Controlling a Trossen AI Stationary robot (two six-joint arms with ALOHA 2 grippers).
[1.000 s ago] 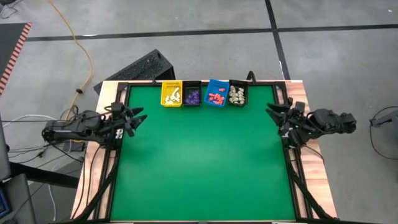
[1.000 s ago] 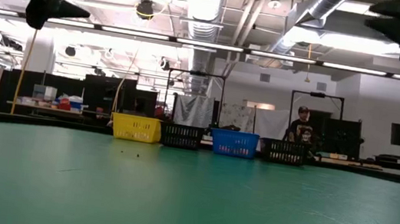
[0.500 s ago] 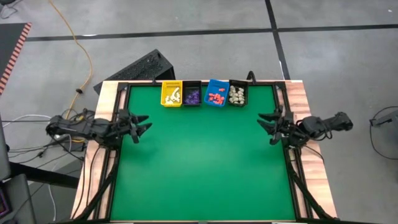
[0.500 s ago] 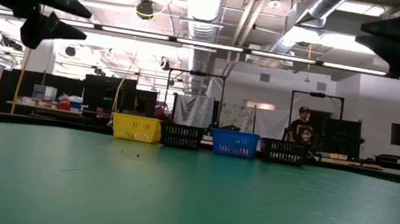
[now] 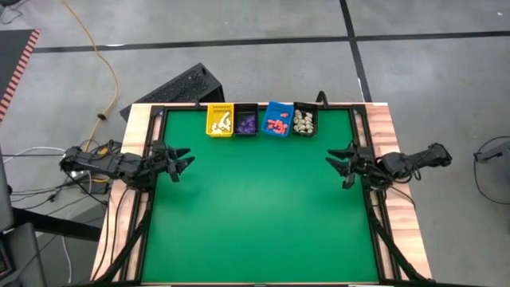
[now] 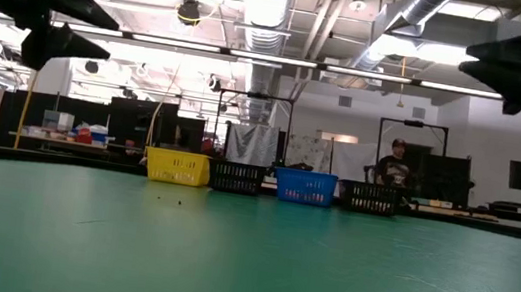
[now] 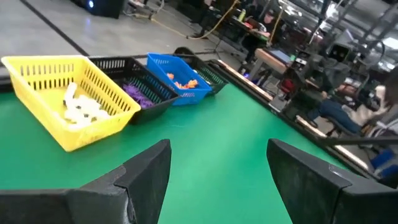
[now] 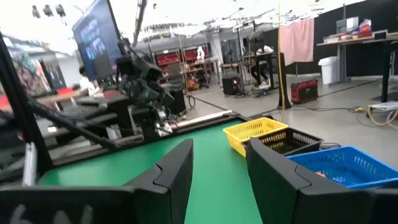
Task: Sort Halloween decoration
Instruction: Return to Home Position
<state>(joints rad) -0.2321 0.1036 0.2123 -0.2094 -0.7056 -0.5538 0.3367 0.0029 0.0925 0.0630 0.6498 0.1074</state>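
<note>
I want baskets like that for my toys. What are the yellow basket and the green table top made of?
The yellow basket looks like thin moulded plastic: slotted walls, one even bright colour, slightly glossy. The green table top looks like a smooth mat or coated sheet, with a soft shine seen from low down; which one, I cannot tell.

Yellow bin (image 7: 99,129), black bin (image 7: 149,109), blue bin (image 7: 163,66), green table (image 7: 217,146), white pieces (image 7: 81,111).

One yellow bin (image 5: 215,113), two black bins (image 5: 246,108), one blue bin (image 5: 277,107).
</note>
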